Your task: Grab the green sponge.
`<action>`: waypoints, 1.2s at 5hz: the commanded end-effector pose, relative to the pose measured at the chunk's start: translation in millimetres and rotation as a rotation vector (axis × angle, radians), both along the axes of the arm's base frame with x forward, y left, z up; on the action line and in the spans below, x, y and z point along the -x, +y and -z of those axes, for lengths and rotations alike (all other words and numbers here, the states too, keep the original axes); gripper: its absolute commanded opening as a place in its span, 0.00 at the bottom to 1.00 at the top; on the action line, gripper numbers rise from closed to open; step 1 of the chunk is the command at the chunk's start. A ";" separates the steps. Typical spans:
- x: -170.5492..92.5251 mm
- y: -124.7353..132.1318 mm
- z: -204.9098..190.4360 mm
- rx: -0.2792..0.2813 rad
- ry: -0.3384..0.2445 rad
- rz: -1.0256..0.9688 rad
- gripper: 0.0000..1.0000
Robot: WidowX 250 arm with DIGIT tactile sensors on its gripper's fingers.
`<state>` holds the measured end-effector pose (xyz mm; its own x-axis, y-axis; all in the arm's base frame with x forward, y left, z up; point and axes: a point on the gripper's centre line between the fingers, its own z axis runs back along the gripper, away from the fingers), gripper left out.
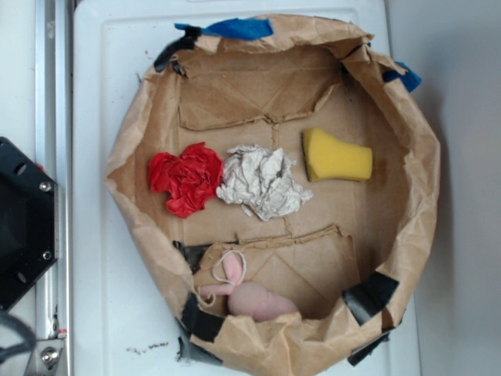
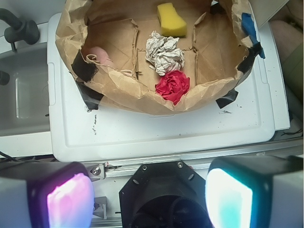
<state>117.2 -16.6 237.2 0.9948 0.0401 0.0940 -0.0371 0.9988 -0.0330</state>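
Note:
The green sponge is in fact a yellow foam wedge, lying at the right of the brown paper basin. In the wrist view the sponge shows at the far top, inside the basin. My gripper hangs far back over the robot's black base, well short of the basin, open, with nothing between its glowing pads. The gripper does not show in the exterior view.
A grey-white crumpled paper ball sits mid-basin beside a red crumpled ball. A pink soft lump lies by the near wall. The basin stands on a white lid. The black robot base is at the left.

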 end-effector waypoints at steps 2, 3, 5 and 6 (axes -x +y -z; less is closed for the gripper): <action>-41.8 4.4 1.9 -0.036 -0.050 0.004 1.00; -68.7 5.1 6.1 -0.004 -0.101 0.027 1.00; -104.7 18.7 38.3 0.006 -0.140 0.064 1.00; -125.0 17.3 61.3 0.006 -0.125 0.077 1.00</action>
<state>240.8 -1.0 165.1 0.9836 -0.0365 0.1766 0.0450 0.9980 -0.0447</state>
